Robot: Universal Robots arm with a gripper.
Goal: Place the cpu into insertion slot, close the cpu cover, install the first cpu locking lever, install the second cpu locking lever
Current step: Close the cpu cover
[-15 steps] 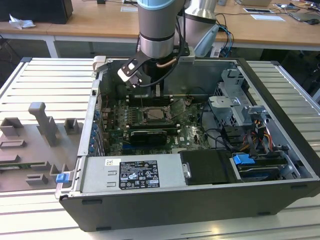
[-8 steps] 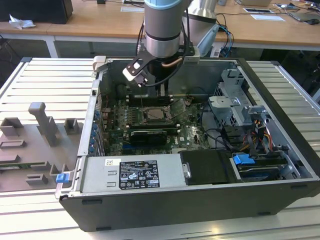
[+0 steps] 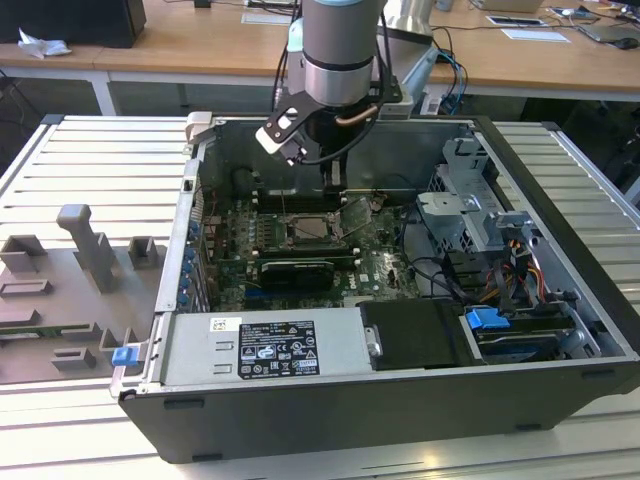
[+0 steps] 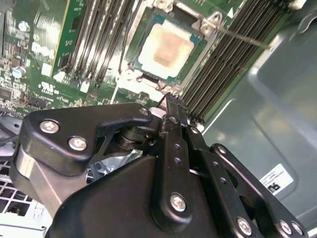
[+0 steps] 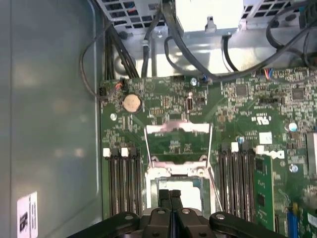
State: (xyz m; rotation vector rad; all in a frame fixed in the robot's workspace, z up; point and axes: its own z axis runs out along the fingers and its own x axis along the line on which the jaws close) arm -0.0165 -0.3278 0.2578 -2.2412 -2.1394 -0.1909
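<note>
There's the cpu [image 4: 166, 49], pale silver-beige, lying flat inside the insertion slot [image 5: 152, 174]. The cpu cover [image 5: 178, 128], a thin silvery frame, is hinged back and open.

Robotics lab: open computer case [image 3: 350, 425] on slatted metal bench [image 3: 90, 160], cluttered desks [image 3: 200, 50] behind.

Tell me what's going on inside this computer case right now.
A robot arm's gripper hangs just above the socket on the green motherboard inside an open computer case, its fingers pressed together with nothing visible between them. The cpu sits in the insertion slot. The cpu cover is flipped open, not yet closed.
</note>
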